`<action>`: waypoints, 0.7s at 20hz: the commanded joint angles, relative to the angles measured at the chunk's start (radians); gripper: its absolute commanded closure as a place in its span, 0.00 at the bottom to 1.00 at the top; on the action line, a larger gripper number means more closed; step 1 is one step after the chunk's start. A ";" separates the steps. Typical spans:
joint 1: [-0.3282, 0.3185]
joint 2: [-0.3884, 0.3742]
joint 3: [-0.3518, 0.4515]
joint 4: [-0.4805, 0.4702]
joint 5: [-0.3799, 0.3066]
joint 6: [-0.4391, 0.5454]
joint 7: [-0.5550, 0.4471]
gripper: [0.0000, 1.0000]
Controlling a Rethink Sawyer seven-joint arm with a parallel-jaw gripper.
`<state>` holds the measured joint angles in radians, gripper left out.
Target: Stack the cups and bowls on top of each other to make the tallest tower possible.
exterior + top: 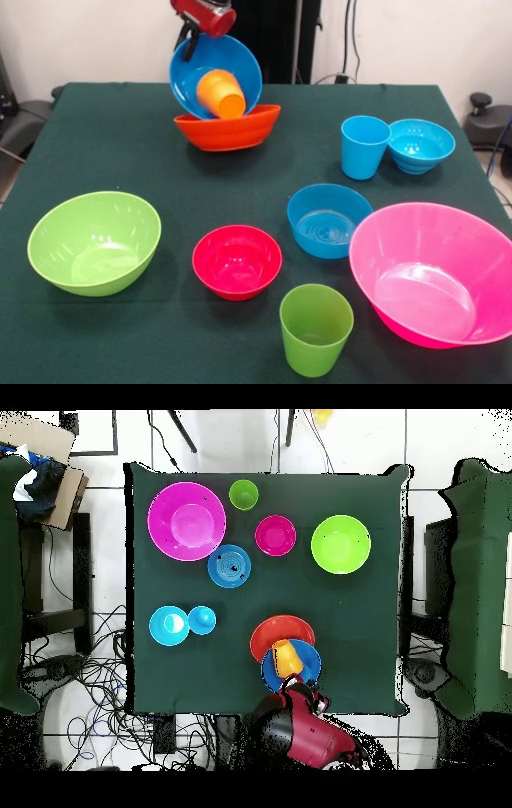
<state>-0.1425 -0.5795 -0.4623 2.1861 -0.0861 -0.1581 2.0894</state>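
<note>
Front: gripper [190,42] pinching rim of tilted blue bowl [232,60], orange cup [222,93] inside, over orange bowl [228,130]. Green cloth table [104,152] (white wall behind).
Overhead: table [370,644] on tiled floor [450,434], cables around; other bowls spread apart.

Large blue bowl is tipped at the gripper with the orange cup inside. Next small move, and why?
Probably level the large glossy blue plastic bowl and lower it into the wide orange plastic bowl. It hangs steeply tilted from the gripper, its low rim at the orange bowl, and the orange plastic tumbler inside could slide out.
</note>
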 commanded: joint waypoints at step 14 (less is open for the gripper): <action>-0.037 -0.043 0.114 -0.100 -0.116 0.157 0.007 1.00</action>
<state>-0.1556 -0.6285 -0.4629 2.1683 -0.1390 -0.1039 2.0894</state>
